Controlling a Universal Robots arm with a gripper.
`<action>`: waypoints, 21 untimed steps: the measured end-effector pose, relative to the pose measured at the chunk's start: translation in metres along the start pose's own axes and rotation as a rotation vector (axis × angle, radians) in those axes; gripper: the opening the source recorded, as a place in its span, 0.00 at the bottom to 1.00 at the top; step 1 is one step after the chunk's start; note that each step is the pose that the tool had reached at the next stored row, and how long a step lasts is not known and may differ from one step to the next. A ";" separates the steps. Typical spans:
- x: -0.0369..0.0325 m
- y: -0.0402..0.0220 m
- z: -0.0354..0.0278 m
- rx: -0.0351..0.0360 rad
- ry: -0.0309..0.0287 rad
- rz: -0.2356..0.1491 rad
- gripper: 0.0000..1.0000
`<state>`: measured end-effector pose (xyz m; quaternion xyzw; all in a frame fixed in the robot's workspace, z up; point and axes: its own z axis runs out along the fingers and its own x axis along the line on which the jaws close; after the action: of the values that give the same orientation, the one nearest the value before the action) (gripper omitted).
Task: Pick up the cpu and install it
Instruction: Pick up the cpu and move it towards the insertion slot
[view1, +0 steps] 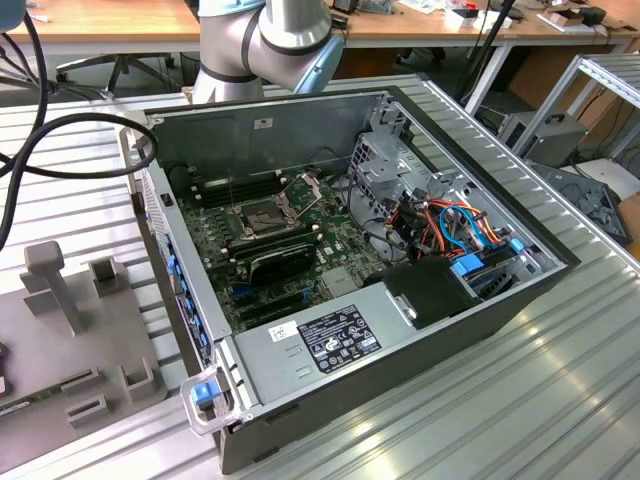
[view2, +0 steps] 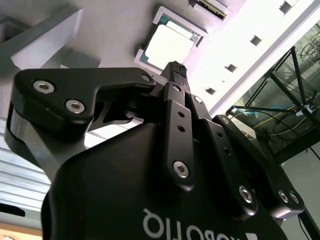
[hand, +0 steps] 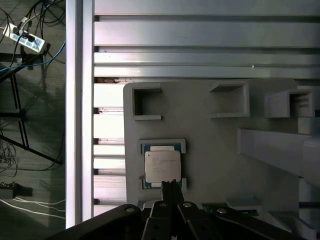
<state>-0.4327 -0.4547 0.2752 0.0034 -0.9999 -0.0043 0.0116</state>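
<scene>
The cpu (hand: 162, 166) is a small square chip with a pale metal top, lying flat in a recess of a grey holder plate (hand: 215, 155). In the second wrist view the cpu (view2: 169, 46) looks bright, just past the fingertips. My gripper (hand: 171, 187) hangs above the chip's near edge, its two black fingers pressed together with nothing between them; the gripper (view2: 175, 67) does not touch the chip. In the exterior view the dark socket (view1: 262, 215) with its metal frame raised sits on the green motherboard (view1: 300, 262) inside the open computer case (view1: 455, 345).
The grey holder plate (view1: 85, 335) with upright blocks lies at the exterior view's left, beside the case on a ribbed aluminium table (view1: 560, 400). A thick black cable (view1: 60, 140) loops over the table behind it. The arm's base (view1: 265, 40) stands behind the case.
</scene>
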 end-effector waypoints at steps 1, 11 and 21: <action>0.0000 0.0000 0.0000 0.0000 0.0000 0.000 0.11; 0.0000 0.0000 0.0006 0.0000 0.0000 0.000 0.42; 0.0000 0.0000 0.0007 -0.0001 0.0000 0.000 0.42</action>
<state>-0.4328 -0.4547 0.2745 0.0033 -0.9999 -0.0043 0.0116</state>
